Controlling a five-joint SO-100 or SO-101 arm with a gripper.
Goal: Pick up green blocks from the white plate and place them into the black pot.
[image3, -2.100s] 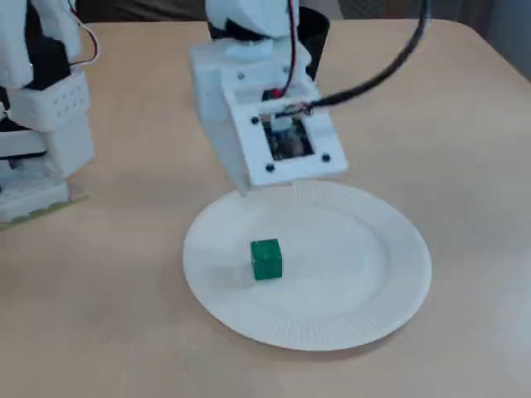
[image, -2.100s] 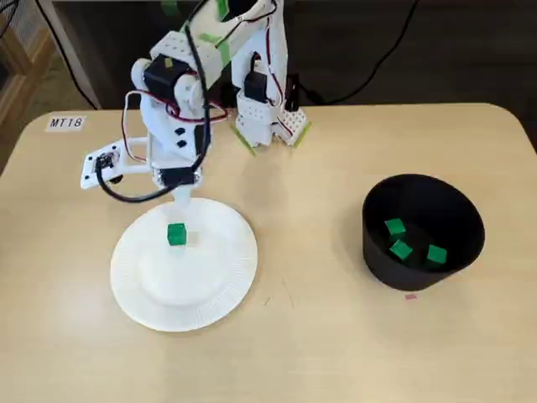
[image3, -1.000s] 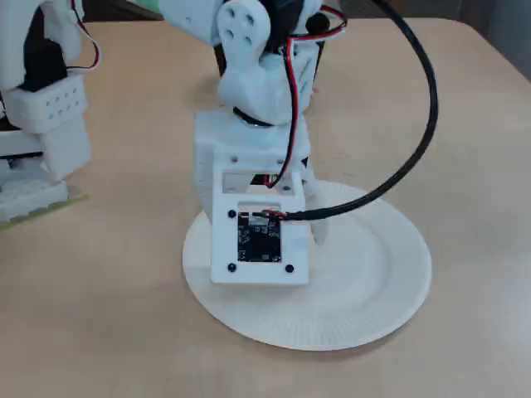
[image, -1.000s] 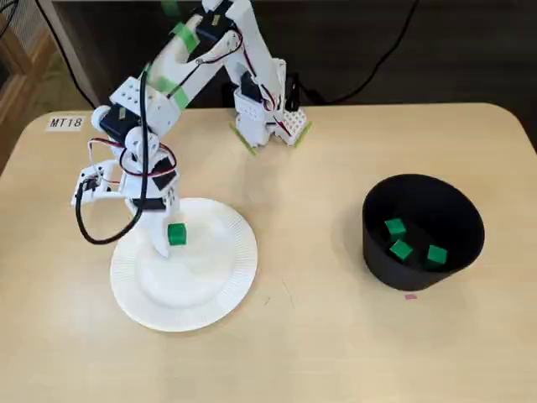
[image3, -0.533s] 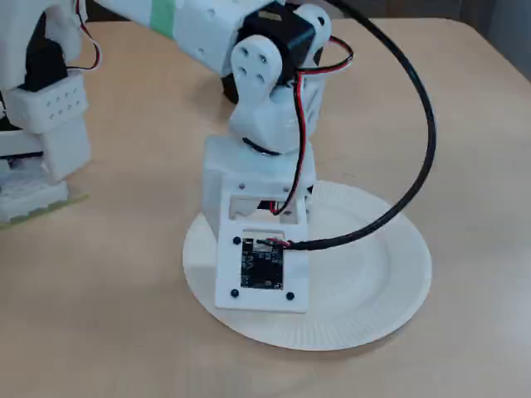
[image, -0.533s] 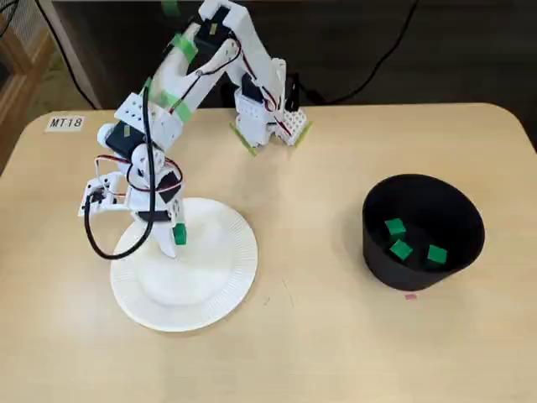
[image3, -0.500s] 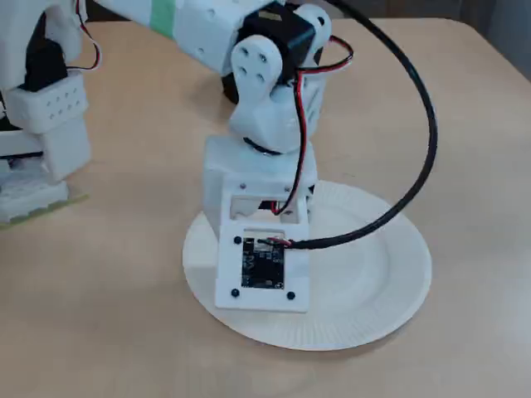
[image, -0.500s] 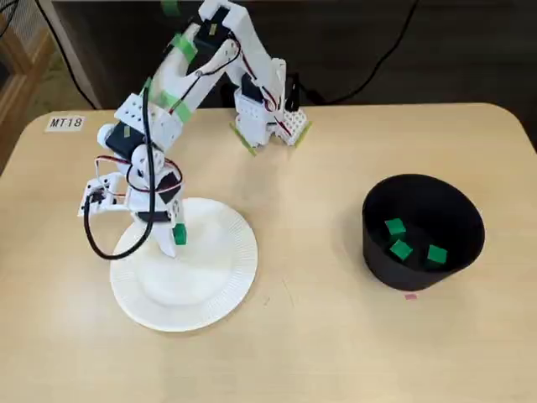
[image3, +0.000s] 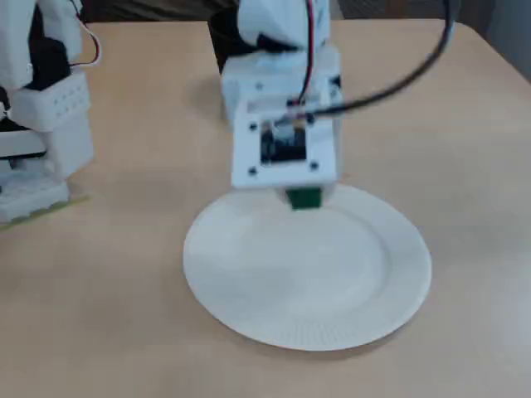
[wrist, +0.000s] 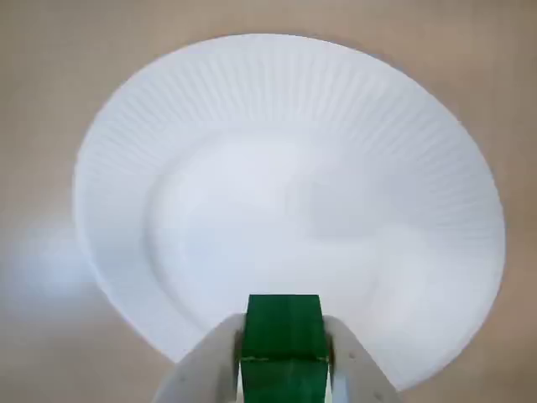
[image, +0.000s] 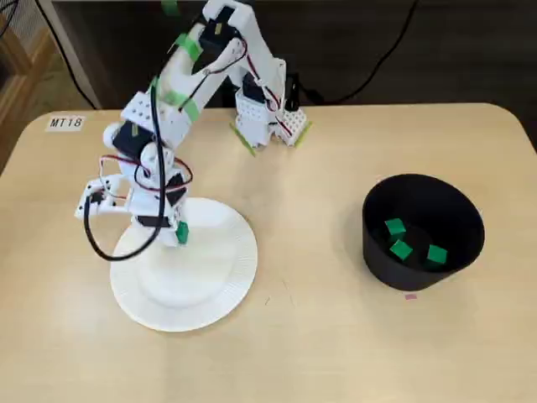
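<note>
My gripper [image: 174, 233] is shut on a green block [image: 181, 232], lifted a little above the white plate [image: 210, 277]. In the wrist view the green block [wrist: 283, 344] sits squeezed between the two white fingers [wrist: 208, 369] at the bottom edge, over the bare plate [wrist: 285, 185]. In a fixed view the block [image3: 304, 197] hangs under the wrist camera board, above the plate [image3: 365, 282]. The black pot [image: 376, 239] stands at the right and holds three green blocks [image: 401, 249].
The arm's base [image: 262, 117] stands at the table's back edge, with a black cable looping down beside the plate. A label reading MT18 [image: 65, 122] lies at the back left. A small pink mark [image: 410, 295] sits in front of the pot.
The gripper came down onto the block on the plate, shut on it, and has now lifted it off the plate. The plate now lies bare.
</note>
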